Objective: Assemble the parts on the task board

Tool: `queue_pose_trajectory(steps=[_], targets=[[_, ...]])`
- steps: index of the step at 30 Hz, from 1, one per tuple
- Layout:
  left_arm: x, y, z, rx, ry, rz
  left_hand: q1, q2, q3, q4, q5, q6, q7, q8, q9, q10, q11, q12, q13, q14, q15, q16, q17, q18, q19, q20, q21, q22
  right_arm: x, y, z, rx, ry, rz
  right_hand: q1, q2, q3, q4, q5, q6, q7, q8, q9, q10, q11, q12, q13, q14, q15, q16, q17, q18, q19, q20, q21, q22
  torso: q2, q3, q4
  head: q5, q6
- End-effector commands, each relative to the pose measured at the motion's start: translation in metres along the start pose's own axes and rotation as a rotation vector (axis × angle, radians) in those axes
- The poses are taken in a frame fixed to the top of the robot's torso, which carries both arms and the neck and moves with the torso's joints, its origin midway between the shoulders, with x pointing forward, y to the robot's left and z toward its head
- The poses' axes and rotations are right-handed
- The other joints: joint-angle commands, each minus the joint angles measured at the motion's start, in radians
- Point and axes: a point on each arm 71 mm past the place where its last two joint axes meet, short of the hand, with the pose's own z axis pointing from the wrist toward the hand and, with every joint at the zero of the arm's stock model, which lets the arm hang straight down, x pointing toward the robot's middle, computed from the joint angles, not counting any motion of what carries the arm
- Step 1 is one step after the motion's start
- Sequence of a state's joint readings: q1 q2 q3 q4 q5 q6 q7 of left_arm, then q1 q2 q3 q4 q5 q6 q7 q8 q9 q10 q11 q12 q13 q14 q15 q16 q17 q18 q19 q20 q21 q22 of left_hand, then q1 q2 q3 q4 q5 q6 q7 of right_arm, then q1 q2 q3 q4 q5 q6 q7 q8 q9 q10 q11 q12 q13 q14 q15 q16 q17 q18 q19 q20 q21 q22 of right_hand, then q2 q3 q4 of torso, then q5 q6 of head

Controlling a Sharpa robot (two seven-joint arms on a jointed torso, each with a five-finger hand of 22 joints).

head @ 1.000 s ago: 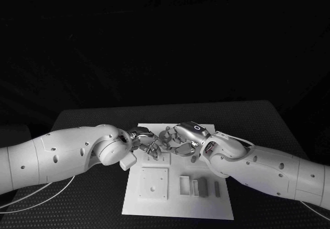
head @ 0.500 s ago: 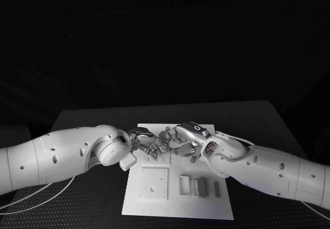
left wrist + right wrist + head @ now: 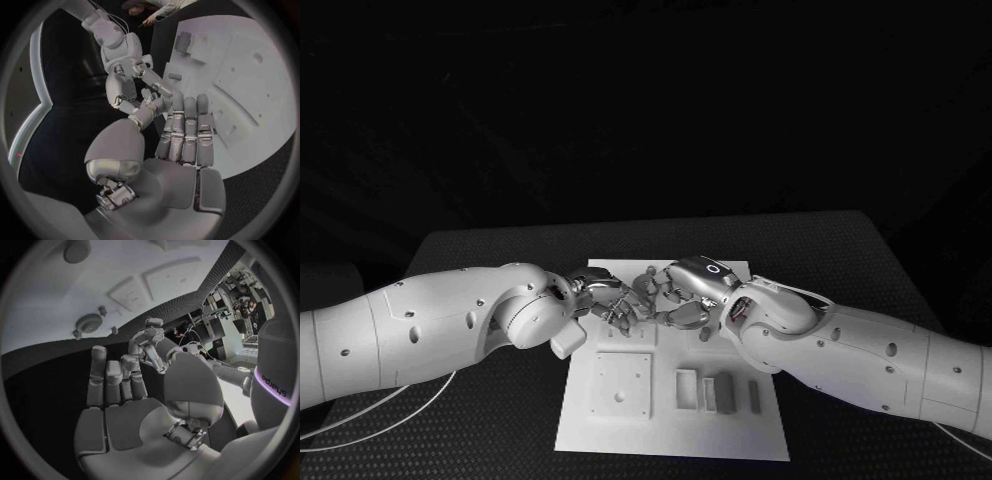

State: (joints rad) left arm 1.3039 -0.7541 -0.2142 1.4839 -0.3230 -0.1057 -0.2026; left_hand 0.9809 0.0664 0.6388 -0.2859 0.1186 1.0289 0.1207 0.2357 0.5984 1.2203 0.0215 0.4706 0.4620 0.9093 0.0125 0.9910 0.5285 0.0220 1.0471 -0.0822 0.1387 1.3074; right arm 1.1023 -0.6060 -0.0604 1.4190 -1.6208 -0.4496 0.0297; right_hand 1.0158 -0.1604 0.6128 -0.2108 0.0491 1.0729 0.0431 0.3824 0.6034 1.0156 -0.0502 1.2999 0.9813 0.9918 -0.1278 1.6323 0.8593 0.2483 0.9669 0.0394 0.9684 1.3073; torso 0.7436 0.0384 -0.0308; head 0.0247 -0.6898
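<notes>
Near edge of board: the task board [image 3: 672, 430] lies in the middle of the black surface [image 3: 473, 410]; this end is bare white.
Square plate: a raised square block [image 3: 622, 384] with small holes, on the board's near left.
Slotted pieces: two open white boxes and two dark grey blocks [image 3: 718, 392] side by side, just right of the square block, untouched.
Left robot hand [image 3: 600, 298]: over the board's middle, fingers straight and side by side in its own wrist view, nothing seen in the palm; whether the fingertips pinch anything I cannot tell.
Right robot hand [image 3: 687, 297]: facing the left one, fingertips near or touching it; fingers extended, palm bare in its wrist view; grasp cannot be told.
Small pegs: short upright pins [image 3: 626, 326] on the board beneath the two hands.
Far end of board: a round knob [image 3: 89, 322] and shallow rectangular recesses [image 3: 128, 293].
Step in hand, as judged: working a small piece between both sets of fingertips above the pegs.
Doing it well: keep fingertips low and square to the board, and clear the standing pins.
</notes>
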Motion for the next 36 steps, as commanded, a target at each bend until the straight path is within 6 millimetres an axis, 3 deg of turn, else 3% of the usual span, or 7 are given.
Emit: queue_pose_trajectory(steps=[1, 11, 14, 17, 21, 30, 36], targets=[[-0.006, -0.002, -0.001, 0.013, -0.046, -0.014, -0.001, 0.008, 0.008, -0.001, -0.005, 0.019, -0.015, 0.035, 0.026, 0.003, -0.008, -0.005, 0.001, 0.005, 0.000, 0.007, 0.001, 0.005, 0.007, -0.004, -0.006, 0.022, 0.005, 0.005, 0.000, -0.024, 0.039, -0.006, -0.012, -0.001, -0.001, 0.008, 0.001, 0.042, 0.009, 0.004, 0.045, 0.008, -0.002, 0.001, -0.002, 0.002, -0.006, 0.005, -0.001, 0.013, 0.008, 0.001, 0.003, 0.013, 0.000, 0.0002, 0.0001, 0.000, 0.000], [-0.006, -0.002, -0.001, 0.001, -0.058, 0.026, -0.003, 0.002, 0.007, -0.001, 0.007, 0.023, -0.017, 0.039, 0.028, 0.011, -0.011, -0.002, 0.007, 0.010, -0.003, 0.015, 0.005, 0.004, 0.012, -0.007, -0.002, 0.023, 0.003, -0.001, -0.001, 0.010, 0.013, -0.011, -0.016, -0.005, 0.001, 0.009, 0.001, 0.037, 0.011, 0.001, 0.046, 0.008, -0.001, -0.002, -0.003, 0.002, -0.008, 0.005, -0.003, 0.013, 0.008, -0.001, 0.002, 0.012, 0.000, 0.0004, 0.0001, 0.000, 0.001], [-0.007, -0.002, -0.001, -0.004, -0.074, 0.055, -0.005, -0.002, 0.006, 0.000, 0.011, 0.025, -0.018, 0.040, 0.029, 0.014, -0.012, 0.000, 0.008, 0.012, -0.004, 0.018, 0.007, 0.004, 0.015, -0.008, -0.001, 0.024, 0.001, -0.007, -0.003, 0.038, -0.007, 0.018, -0.023, -0.029, 0.012, 0.015, 0.001, -0.006, 0.028, -0.026, 0.038, -0.016, 0.015, -0.027, -0.014, -0.014, -0.006, -0.008, -0.011, 0.013, -0.009, 0.000, -0.013, 0.008, 0.000, 0.0002, -0.0001, 0.000, 0.002], [-0.009, -0.001, -0.002, -0.014, -0.101, 0.072, -0.008, -0.006, 0.005, 0.002, 0.017, 0.028, -0.019, 0.042, 0.029, 0.018, -0.014, 0.002, 0.011, 0.015, -0.006, 0.022, 0.009, 0.004, 0.019, -0.010, 0.002, 0.024, -0.002, -0.013, -0.007, 0.046, -0.035, 0.056, -0.027, -0.069, 0.024, 0.020, 0.001, -0.133, 0.080, -0.099, 0.008, -0.080, 0.063, -0.071, -0.032, -0.066, 0.037, -0.048, -0.031, 0.005, -0.066, 0.018, -0.050, 0.001, 0.000, 0.0002, -0.0003, 0.001, 0.003], [-0.013, 0.000, -0.003, -0.026, -0.147, 0.111, -0.014, -0.014, 0.001, 0.004, 0.011, 0.035, -0.023, 0.046, 0.031, 0.026, -0.018, 0.008, 0.017, 0.020, -0.010, 0.029, 0.013, 0.004, 0.025, -0.013, 0.008, 0.025, -0.010, -0.022, -0.014, 0.061, -0.075, 0.144, -0.050, -0.092, 0.003, 0.026, -0.001, -0.194, 0.114, -0.130, -0.005, -0.145, 0.099, -0.132, -0.072, -0.130, 0.077, -0.113, -0.067, -0.014, -0.145, 0.045, -0.105, -0.012, -0.001, 0.0007, 0.0002, 0.004, 0.006], [-0.018, 0.000, -0.004, -0.053, -0.242, 0.281, -0.017, -0.039, -0.004, 0.019, -0.065, 0.062, -0.037, 0.059, 0.034, 0.052, -0.033, 0.029, 0.036, 0.046, -0.026, 0.050, 0.024, 0.004, 0.049, -0.028, 0.030, 0.026, -0.071, -0.070, -0.015, 0.232, -0.216, 0.412, -0.090, -0.052, -0.043, 0.030, 0.002, -0.228, 0.134, -0.136, -0.011, -0.199, 0.122, -0.293, -0.220, -0.210, 0.115, -0.281, -0.172, -0.029, -0.256, 0.084, -0.229, -0.068, -0.003, 0.0023, -0.0024, 0.011, 0.011], [-0.017, 0.001, -0.002, -0.086, -0.278, 0.333, -0.016, -0.049, -0.011, 0.028, -0.066, 0.082, -0.047, 0.068, 0.037, 0.075, -0.045, 0.045, 0.050, 0.070, -0.038, 0.065, 0.031, 0.005, 0.069, -0.040, 0.053, 0.027, -0.125, -0.125, -0.016, 0.330, -0.344, 0.469, -0.093, -0.007, -0.049, 0.006, 0.001, -0.246, 0.145, -0.132, -0.018, -0.209, 0.159, -0.517, -0.424, -0.240, 0.194, -0.532, -0.318, -0.064, -0.401, 0.130, -0.386, -0.143, -0.004, 0.0028, -0.0011, 0.012, 0.015]])
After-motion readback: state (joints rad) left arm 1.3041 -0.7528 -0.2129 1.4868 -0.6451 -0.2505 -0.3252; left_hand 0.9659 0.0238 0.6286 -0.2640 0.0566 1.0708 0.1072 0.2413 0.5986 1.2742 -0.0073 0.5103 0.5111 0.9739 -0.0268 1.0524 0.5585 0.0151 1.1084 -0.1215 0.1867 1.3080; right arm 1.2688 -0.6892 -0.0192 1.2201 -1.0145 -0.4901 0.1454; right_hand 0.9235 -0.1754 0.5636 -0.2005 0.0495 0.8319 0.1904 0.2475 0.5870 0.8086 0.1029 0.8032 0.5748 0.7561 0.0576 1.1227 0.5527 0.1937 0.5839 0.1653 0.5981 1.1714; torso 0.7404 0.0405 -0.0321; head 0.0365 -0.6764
